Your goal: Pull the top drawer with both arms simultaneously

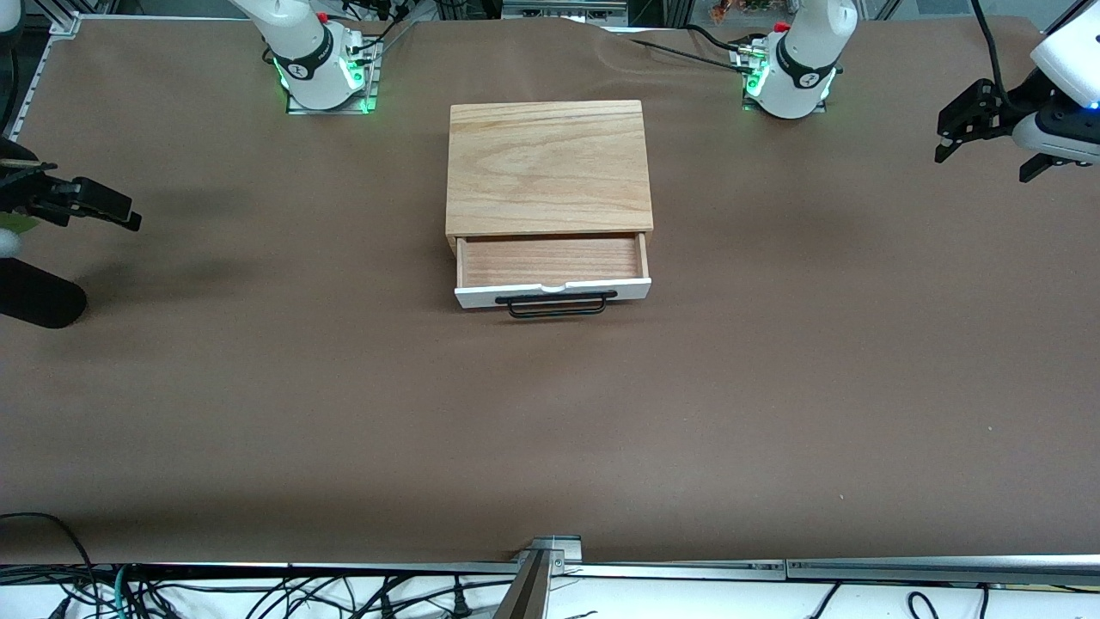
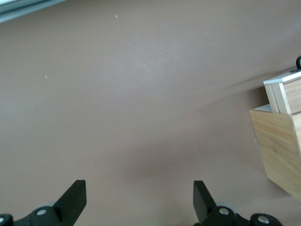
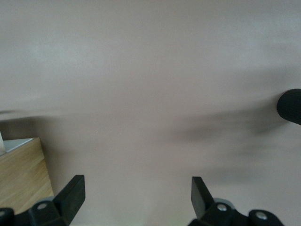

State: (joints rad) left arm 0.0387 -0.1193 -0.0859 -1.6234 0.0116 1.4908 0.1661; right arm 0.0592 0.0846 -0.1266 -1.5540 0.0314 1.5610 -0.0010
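The top drawer point(image 1: 550, 260) stands pulled out of the light-wood box point(image 1: 546, 163) in the middle of the table. Its reddish-brown inside shows, and its white front with the black bar handle point(image 1: 560, 304) faces the front camera. My left gripper point(image 1: 950, 142) is open and empty in the air over the left arm's end of the table, well apart from the box. Its wrist view point(image 2: 139, 197) shows the drawer's corner point(image 2: 281, 92) off to one side. My right gripper point(image 1: 107, 206) is open and empty over the right arm's end of the table. Its wrist view point(image 3: 138, 195) shows a corner of the box point(image 3: 21, 174).
The brown table cover point(image 1: 550, 430) stretches all round the box. A black rounded object point(image 1: 34, 297) lies at the right arm's end of the table, and it also shows in the right wrist view point(image 3: 290, 106). Cables hang along the table edge nearest the front camera.
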